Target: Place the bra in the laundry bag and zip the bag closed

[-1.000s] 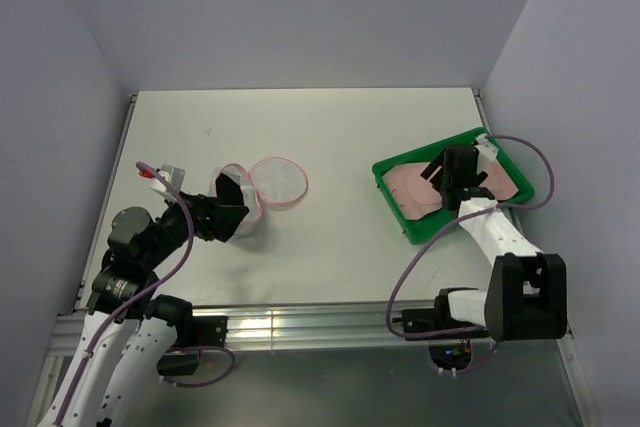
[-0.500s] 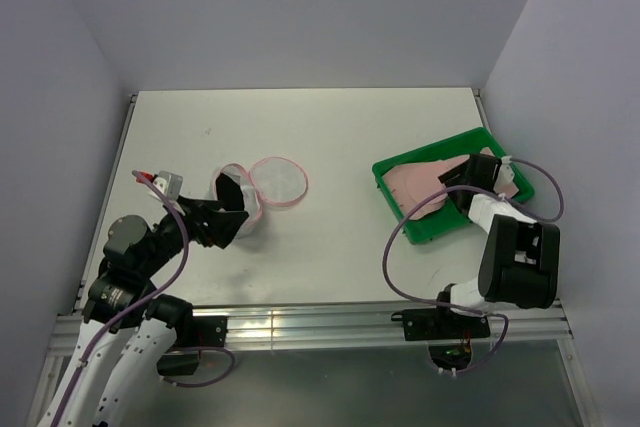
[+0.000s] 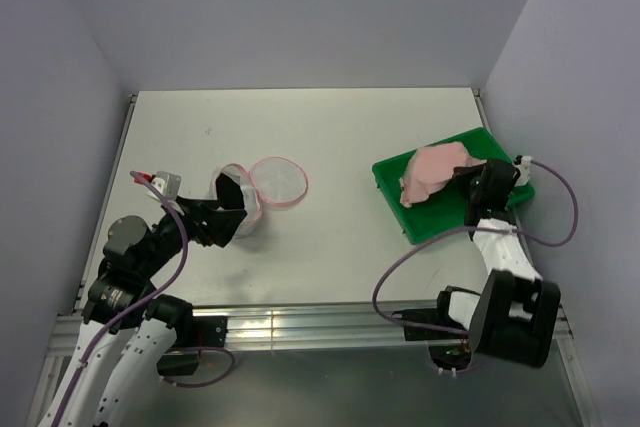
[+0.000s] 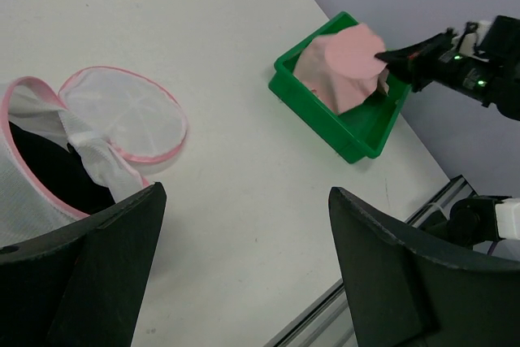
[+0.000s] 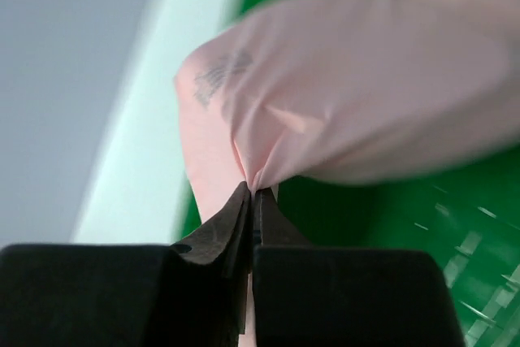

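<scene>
**Bra pinched by the right gripper over the green tray; laundry bag open at the left**

Find the bra [image 3: 432,169] first. It is a pale pink bunch of fabric over the far part of the green tray [image 3: 440,230], on the right side of the table [image 3: 350,127]. In the left wrist view the bra [image 4: 345,58] stands humped above the tray's rim [image 4: 325,137], with its lower folds inside the tray.

The right gripper [image 3: 469,181] meets the bra from the right. In the right wrist view its two black fingers [image 5: 231,221] are pressed together, with a gathered pleat of the bra [image 5: 349,95] nipped at their tips. The fabric fans out from that point over the green floor of the tray.

Now look well to the left, across bare table. The laundry bag [image 3: 243,205] sits there with its pink-trimmed mouth open. Its round mesh lid [image 3: 278,181] is folded back flat on the table just beside it, on the far right.

The left gripper [image 3: 230,209] is at the bag with its jaws spread wide. In the left wrist view only table shows between the fingers [image 4: 122,266], and the bag [image 4: 41,132] lies against the outer side of one. You cannot tell from these views whether that finger reaches into the bag's mouth or merely rests alongside it.
</scene>
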Motion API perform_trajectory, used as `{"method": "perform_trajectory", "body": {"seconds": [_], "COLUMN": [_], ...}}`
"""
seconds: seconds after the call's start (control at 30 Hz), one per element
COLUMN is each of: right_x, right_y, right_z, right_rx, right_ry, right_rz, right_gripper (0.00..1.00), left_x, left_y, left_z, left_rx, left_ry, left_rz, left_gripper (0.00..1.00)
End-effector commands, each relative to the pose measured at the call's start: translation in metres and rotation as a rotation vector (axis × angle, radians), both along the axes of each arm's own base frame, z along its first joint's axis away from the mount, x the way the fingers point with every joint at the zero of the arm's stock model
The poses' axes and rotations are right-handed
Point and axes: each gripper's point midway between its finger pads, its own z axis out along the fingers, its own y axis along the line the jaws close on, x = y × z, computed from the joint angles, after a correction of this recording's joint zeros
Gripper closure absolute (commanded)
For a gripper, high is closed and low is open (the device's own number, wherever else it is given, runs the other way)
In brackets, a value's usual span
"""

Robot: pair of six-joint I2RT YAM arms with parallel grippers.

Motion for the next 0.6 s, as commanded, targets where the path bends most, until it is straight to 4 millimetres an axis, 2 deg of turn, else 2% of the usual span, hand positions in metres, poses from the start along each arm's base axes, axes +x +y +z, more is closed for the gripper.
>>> {"method": "perform_trajectory", "body": {"seconds": [0.0,0.07,0.1,0.13,0.17,0.2,0.23,0.27,0.3,0.33,0.37,0.4,0.43,0.5,0.53,0.57], "right_x": [0.012,0.015,0.015,0.019,0.020,0.022,0.023,0.023,0.022,0.019,0.015,0.009,-0.002,-0.017,-0.030,-0.035], "right_y": [0.004,0.017,0.032,0.042,0.053,0.077,0.089,0.102,0.128,0.142,0.155,0.181,0.201,0.225,0.245,0.250], "right_z": [0.102,0.140,0.155,0.186,0.202,0.211,0.221,0.254,0.261,0.279,0.284,0.285,0.281,0.267,0.237,0.217], "right_rx": [-0.091,-0.108,-0.099,-0.113,-0.121,-0.105,-0.101,-0.138,-0.126,-0.138,-0.163,-0.159,-0.145,-0.146,-0.109,-0.112], "right_ry": [-0.321,-0.413,-0.456,-0.522,-0.554,-0.572,-0.578,-0.632,-0.639,-0.664,-0.672,-0.677,-0.665,-0.649,-0.585,-0.541], "right_rz": [0.052,0.123,0.201,0.253,0.307,0.412,0.469,0.530,0.626,0.673,0.727,0.813,0.899,0.999,1.078,1.095], "right_gripper": [1.00,1.00,1.00,1.00,1.00,1.00,1.00,1.00,1.00,1.00,1.00,1.00,1.00,1.00,1.00,0.98], "left_x": [0.003,0.005,0.006,0.006,0.006,0.006,0.007,0.008,0.010,0.012,0.012,0.012,0.013,0.015,0.016,0.017], "left_y": [0.005,0.005,0.004,0.003,0.003,0.004,0.005,0.006,0.007,0.007,0.006,0.007,0.007,0.009,0.009,0.008], "left_z": [0.012,0.010,0.009,0.008,0.009,0.010,0.009,0.008,0.007,0.005,0.004,0.004,0.004,0.004,0.002,0.001], "left_rx": [-0.003,0.001,0.000,0.001,0.000,0.000,0.001,0.002,0.004,0.006,0.006,0.005,0.005,0.005,0.010,0.009], "left_ry": [-0.045,-0.033,-0.029,-0.025,-0.029,-0.033,-0.030,-0.027,-0.021,-0.012,-0.008,-0.008,-0.008,-0.004,0.005,0.009], "left_rz": [0.025,0.030,0.025,0.021,0.018,0.021,0.027,0.034,0.040,0.039,0.038,0.036,0.039,0.051,0.053,0.048], "left_gripper": [0.12,0.12,0.12,0.12,0.12,0.12,0.12,0.12,0.12,0.12,0.13,0.13,0.13,0.13,0.13,0.13]}}
